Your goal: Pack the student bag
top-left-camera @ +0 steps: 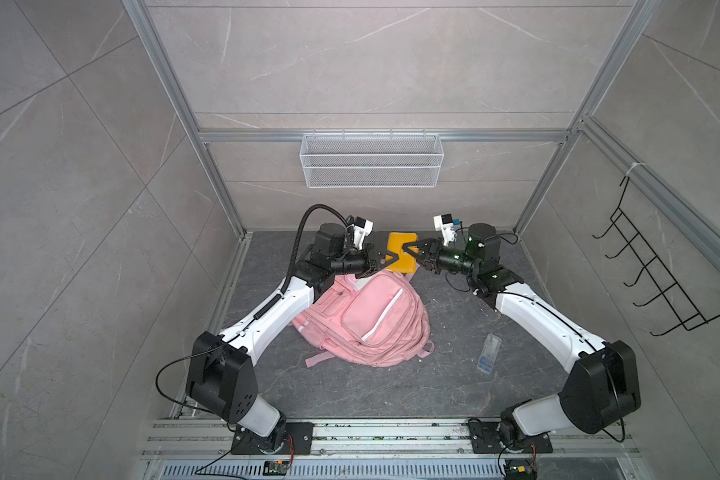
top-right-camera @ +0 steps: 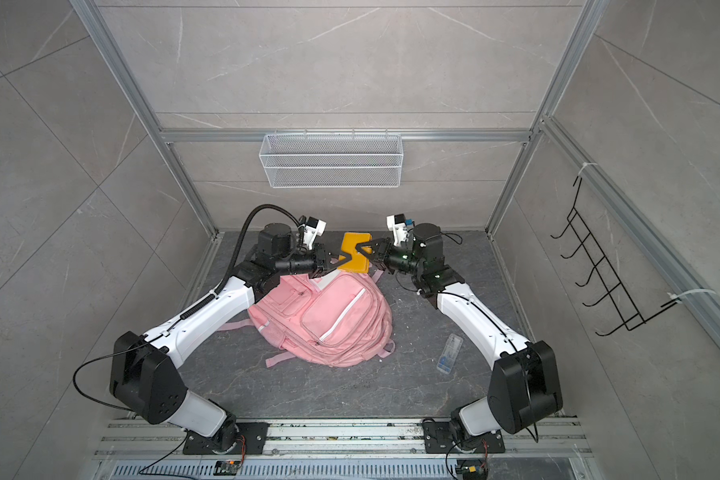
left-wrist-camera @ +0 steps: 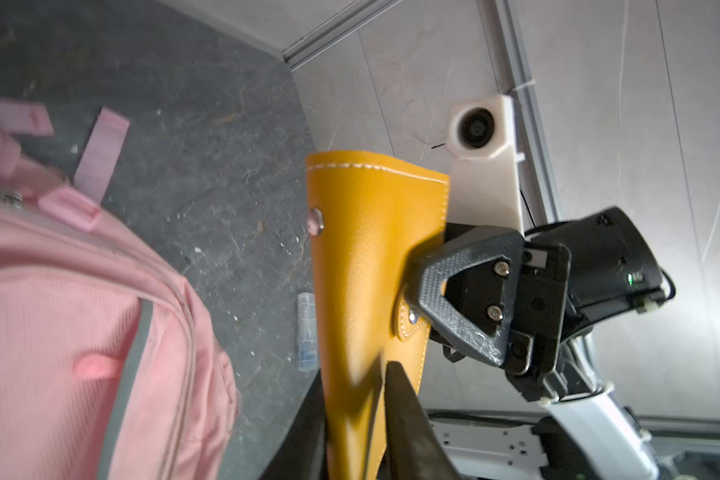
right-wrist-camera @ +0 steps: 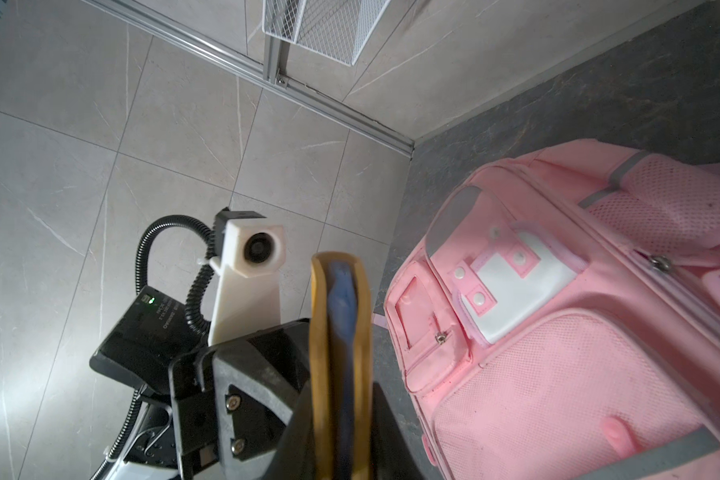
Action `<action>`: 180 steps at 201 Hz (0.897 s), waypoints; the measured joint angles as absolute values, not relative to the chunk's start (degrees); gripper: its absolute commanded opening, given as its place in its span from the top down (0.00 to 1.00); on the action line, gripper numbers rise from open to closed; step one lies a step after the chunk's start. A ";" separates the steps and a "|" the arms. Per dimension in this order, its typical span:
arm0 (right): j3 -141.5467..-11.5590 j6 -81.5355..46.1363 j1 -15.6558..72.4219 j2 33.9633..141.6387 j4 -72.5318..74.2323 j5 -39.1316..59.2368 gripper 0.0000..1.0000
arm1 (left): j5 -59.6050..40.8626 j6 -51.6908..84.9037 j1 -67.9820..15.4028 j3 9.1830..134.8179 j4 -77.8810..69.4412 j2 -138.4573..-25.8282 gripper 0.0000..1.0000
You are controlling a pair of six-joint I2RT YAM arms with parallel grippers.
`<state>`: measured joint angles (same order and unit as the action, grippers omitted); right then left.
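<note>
Seemingly mid-handover above the bag (top-left-camera: 375, 320) at mid-frame, the right jaws clamp the pouch (top-left-camera: 400, 243), the left jaws' grip cannot be told, and stowing it likely needs an open compartment.

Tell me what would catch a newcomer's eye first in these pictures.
A yellow pouch stands out, raised between the left gripper and right gripper over the far end of the table. Just in front of it, the pink student bag lies pockets-up mid-table, and a small clear plastic case rests beside the right arm.

white wire basket (top-left-camera: 371, 160) on back wall; black hook rack (top-left-camera: 661, 274); clear case (top-left-camera: 489, 353), maybe pens inside.
</note>
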<state>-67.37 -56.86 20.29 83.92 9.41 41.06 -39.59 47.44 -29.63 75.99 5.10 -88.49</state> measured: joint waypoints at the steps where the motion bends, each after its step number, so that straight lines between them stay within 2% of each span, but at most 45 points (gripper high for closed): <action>1: -67.35 -56.84 20.29 83.88 9.34 41.01 0.93 | -39.53 47.27 -29.63 76.03 5.39 -88.49 0.48; 15: -67.24 -55.68 20.29 83.13 7.25 40.18 0.95 | -37.71 43.07 -29.58 77.30 12.16 -88.49 0.43; 55: -65.04 -48.14 20.23 78.02 -6.09 35.68 1.00 | -32.86 30.26 -29.65 78.61 27.62 -88.51 0.43; 92: -55.86 -44.77 19.44 71.53 -16.69 30.65 1.00 | -30.81 24.29 -31.53 75.48 33.39 -90.21 0.44; 128: -47.24 -45.34 19.16 68.07 -21.37 27.11 1.00 | -29.76 20.62 -34.81 75.72 34.87 -97.41 0.47; 159: -45.28 -45.43 19.16 65.98 -22.59 25.39 1.00 | -28.49 18.13 -36.86 77.71 36.36 -103.68 0.52; 180: -44.80 -45.63 19.16 64.62 -22.44 24.60 1.00 | -28.49 16.88 -37.78 78.94 36.69 -105.71 0.64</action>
<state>-44.80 -45.63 19.16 64.62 -22.44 24.60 -28.49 16.88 -37.78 78.94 36.69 -105.71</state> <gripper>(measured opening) 0.172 0.419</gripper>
